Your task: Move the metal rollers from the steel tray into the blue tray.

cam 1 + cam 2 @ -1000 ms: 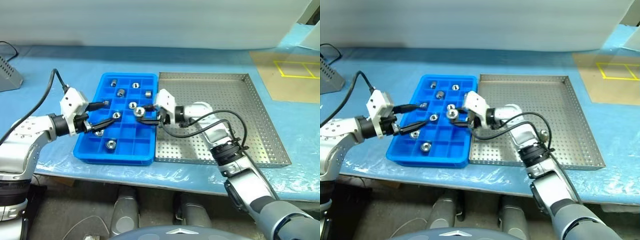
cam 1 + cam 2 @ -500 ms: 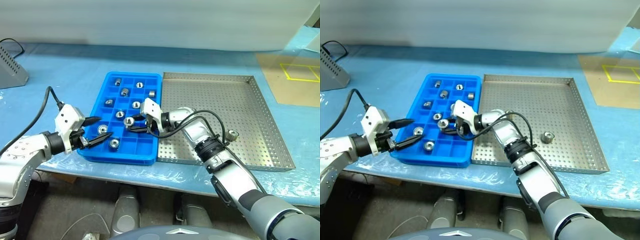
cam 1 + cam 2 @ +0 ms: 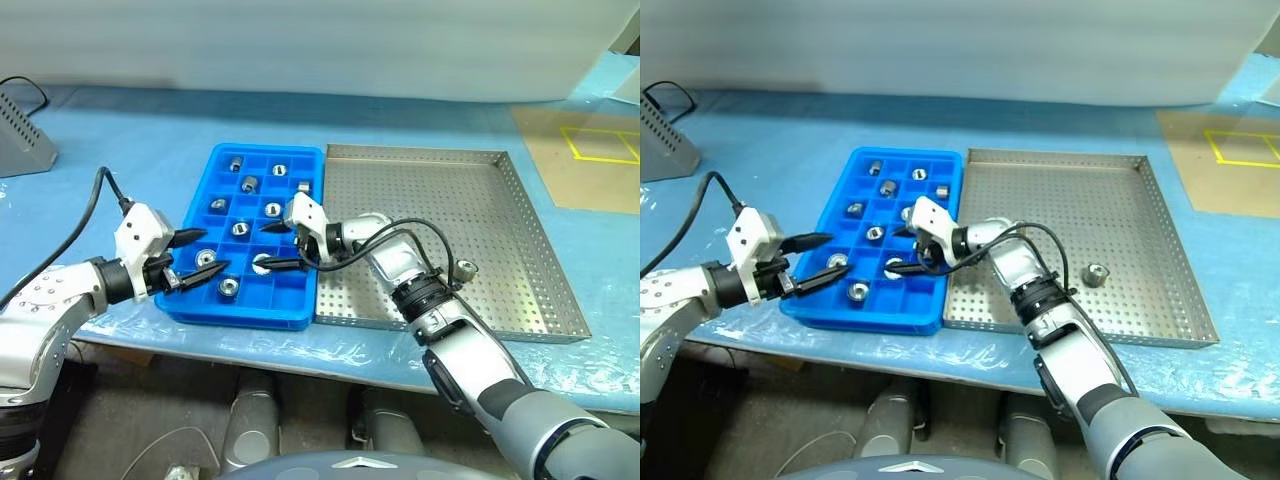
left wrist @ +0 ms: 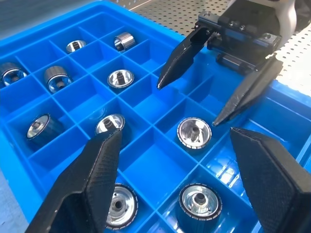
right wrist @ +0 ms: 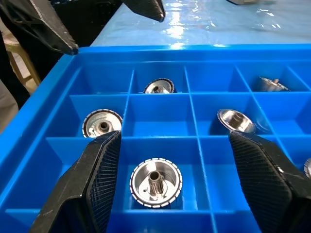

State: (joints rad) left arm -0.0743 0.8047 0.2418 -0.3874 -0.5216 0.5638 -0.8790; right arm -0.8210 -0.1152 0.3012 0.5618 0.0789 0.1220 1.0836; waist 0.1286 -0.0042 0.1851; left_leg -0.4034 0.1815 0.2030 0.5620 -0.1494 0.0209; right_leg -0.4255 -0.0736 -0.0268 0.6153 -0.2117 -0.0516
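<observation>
Right gripper [image 3: 282, 246] splayed, level over blue tray [image 3: 299, 314].

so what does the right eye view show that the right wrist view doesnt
Right eye view alone: the steel tray with one metal roller left on its perforated floor, and the right arm reaching across to the blue tray.

Right wrist view alone: close detail of the roller lying in the compartment between its open fingers.

Shared: the blue tray's grid with rollers in it, and the open left gripper.
</observation>
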